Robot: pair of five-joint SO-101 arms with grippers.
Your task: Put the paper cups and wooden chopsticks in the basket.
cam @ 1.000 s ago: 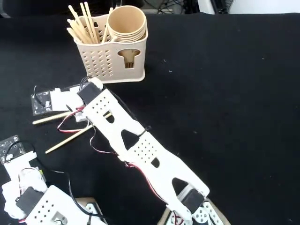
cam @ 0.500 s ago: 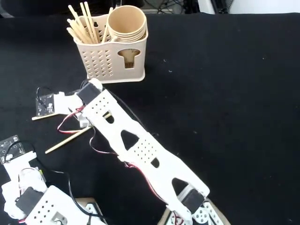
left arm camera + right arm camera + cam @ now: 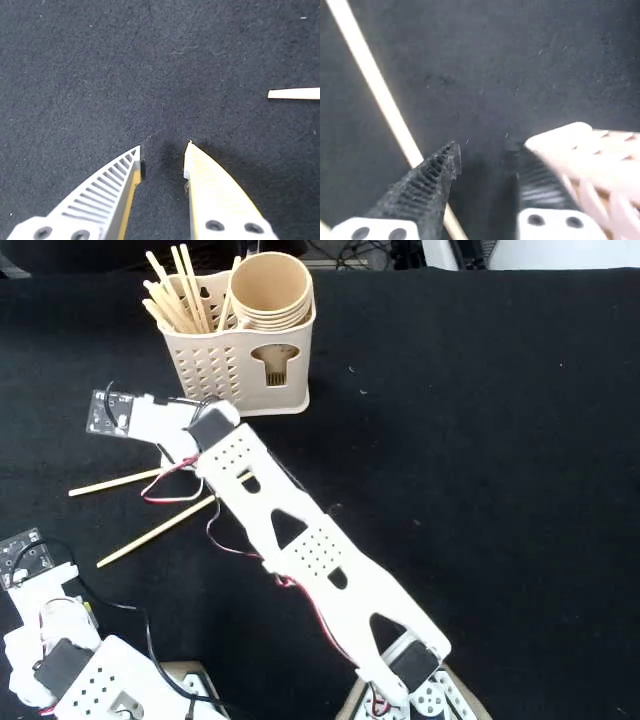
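Two loose chopsticks lie on the black table (image 3: 480, 440) short of the basket (image 3: 245, 380), which already holds a stack of paper cups (image 3: 270, 290) and a bundle of sticks (image 3: 172, 295). The right arm (image 3: 300, 540) stretches across the table, and the right gripper (image 3: 487, 150) hangs with its jaws parted by a modest gap and nothing between them. It sits between the basket and the far chopstick (image 3: 115, 483), which lies just on the robot's side of it, long axis running almost straight across the table from left to right. In the right wrist view a pale stick (image 3: 375, 85), probably that same one, passes outside the dark jaw rather than through the gap, so the gripper would likely need to shift across the stick's axis and come down before closing. The near chopstick (image 3: 155, 533) lies roughly parallel, a little more tilted, closer to the robot. The left gripper (image 3: 163, 148), also slightly open and empty, points at bare cloth with a stick tip (image 3: 295, 93) off to one side. The left arm (image 3: 60, 640) sits by the near chopstick's left end, while the right arm looks better placed for the far one.
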